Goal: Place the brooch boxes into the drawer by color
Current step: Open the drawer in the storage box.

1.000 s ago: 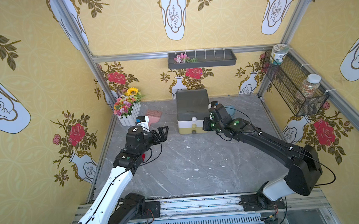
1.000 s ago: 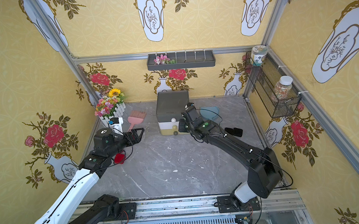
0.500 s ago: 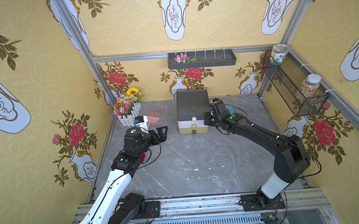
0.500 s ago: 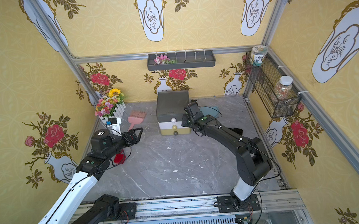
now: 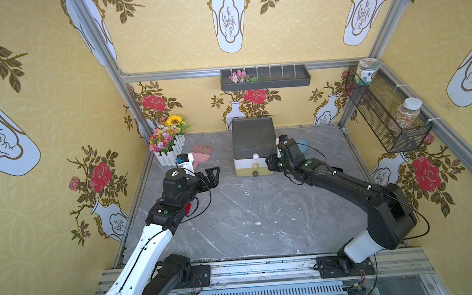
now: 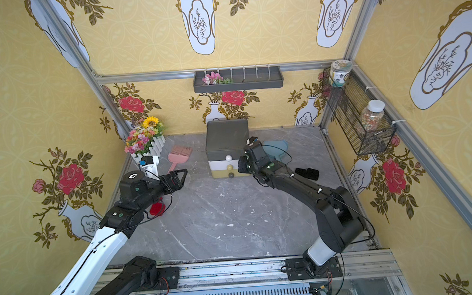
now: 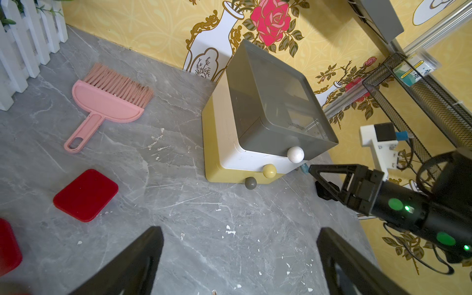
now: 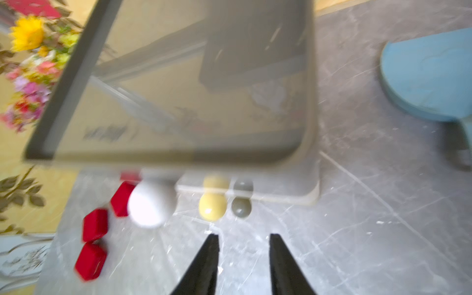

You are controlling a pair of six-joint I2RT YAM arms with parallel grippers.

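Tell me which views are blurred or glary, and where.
Right wrist view: motion-blurred throughout, the knobs and red boxes smeared, the chest's glossy top mirroring the room. Left wrist view: sharp on chest and brush, mild reflections on the top. Both top views: crisp, evenly lit, only soft shadows on the table.

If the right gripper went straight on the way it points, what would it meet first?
Probably the grey knob on the drawer chest's bottom tier, just ahead of the right gripper; depth is unclear.
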